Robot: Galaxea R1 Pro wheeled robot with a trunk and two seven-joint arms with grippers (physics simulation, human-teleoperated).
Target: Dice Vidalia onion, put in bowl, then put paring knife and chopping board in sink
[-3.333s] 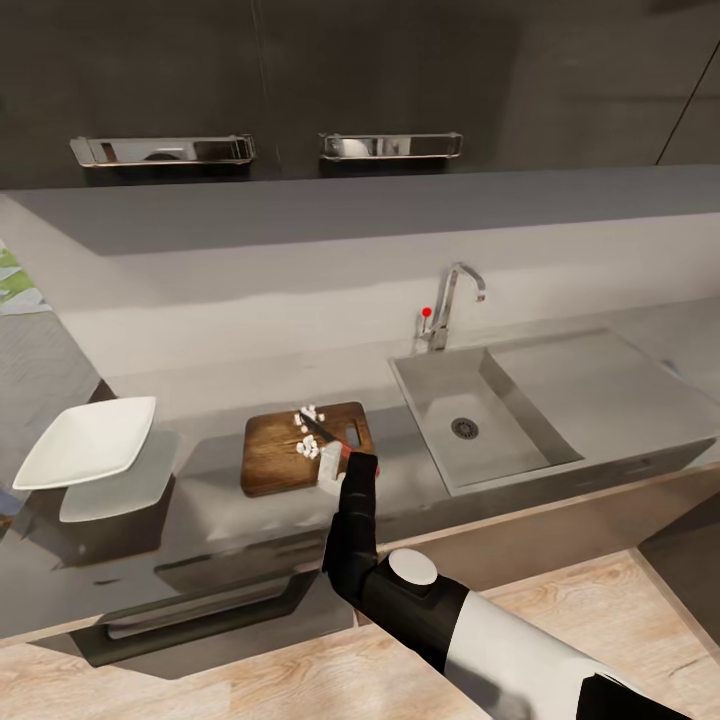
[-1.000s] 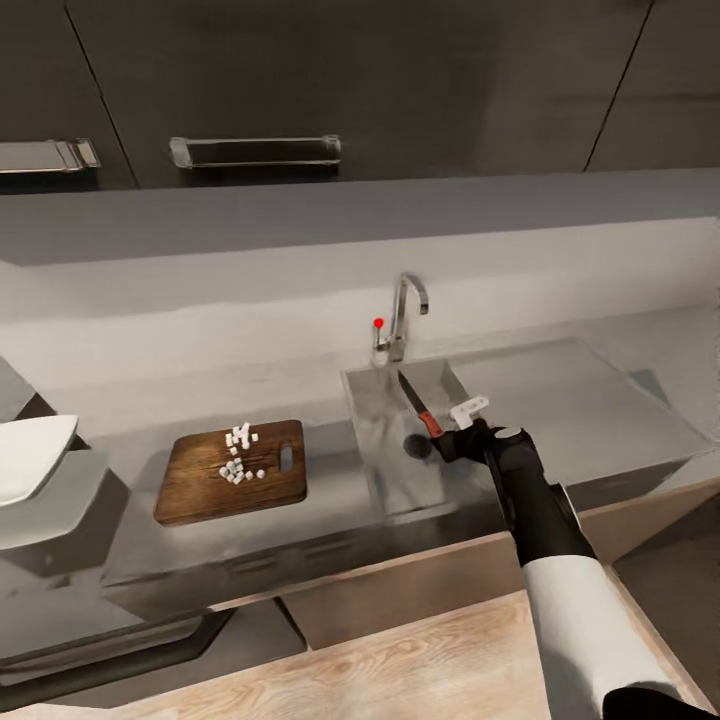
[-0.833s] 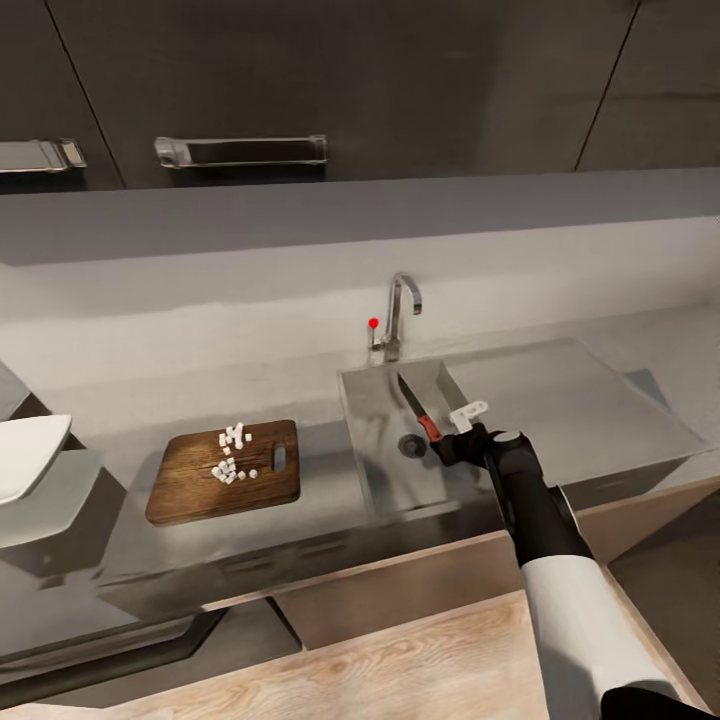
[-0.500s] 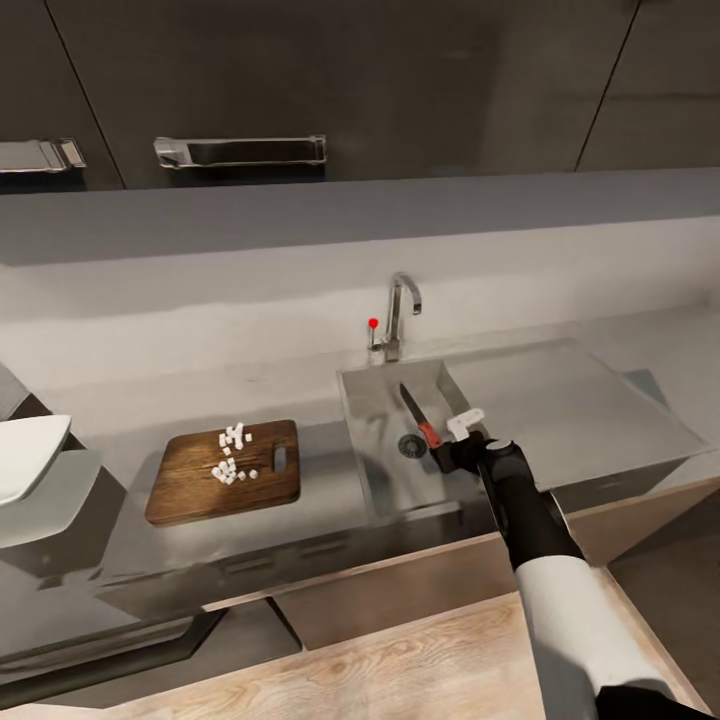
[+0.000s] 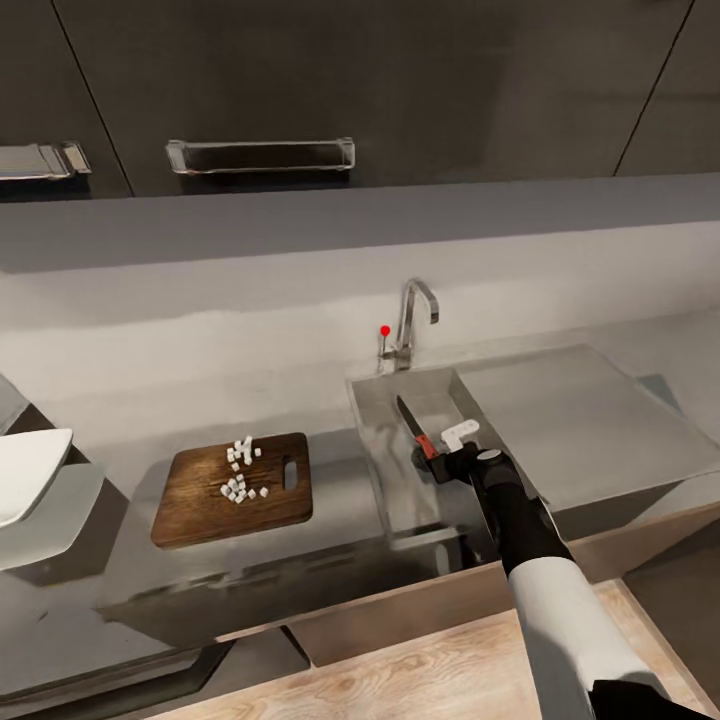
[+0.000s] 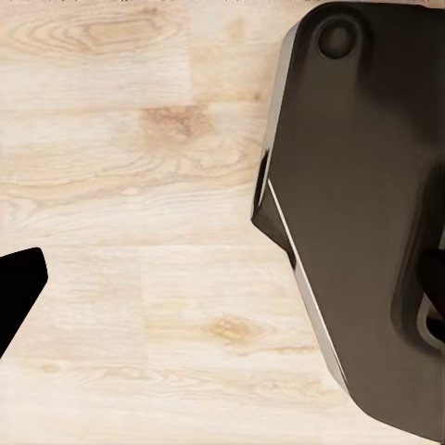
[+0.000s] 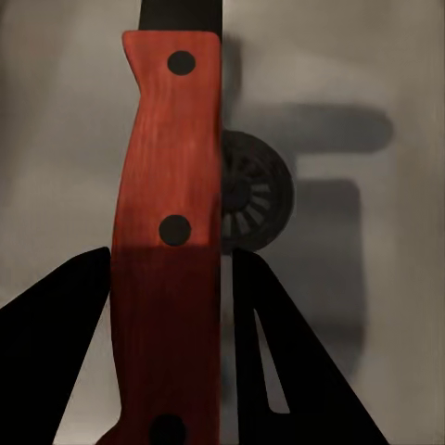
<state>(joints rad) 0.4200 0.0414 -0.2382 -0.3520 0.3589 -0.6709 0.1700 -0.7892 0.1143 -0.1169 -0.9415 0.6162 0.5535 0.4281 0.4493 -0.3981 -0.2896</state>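
A home kitchen, rendered in simulation. Dark glossy cabinets with long steel handles along the far wall, above a pale grey splashback. Glossy grey countertop running left to right, with a steel sink set into it right of centre, drain at the bottom, flat drainboard further right. Chrome gooseneck tap with a red-knobbed lever behind the basin. Wooden chopping board left of the sink, carrying diced onion. White bowl at the far left. Light wood floor nearest.
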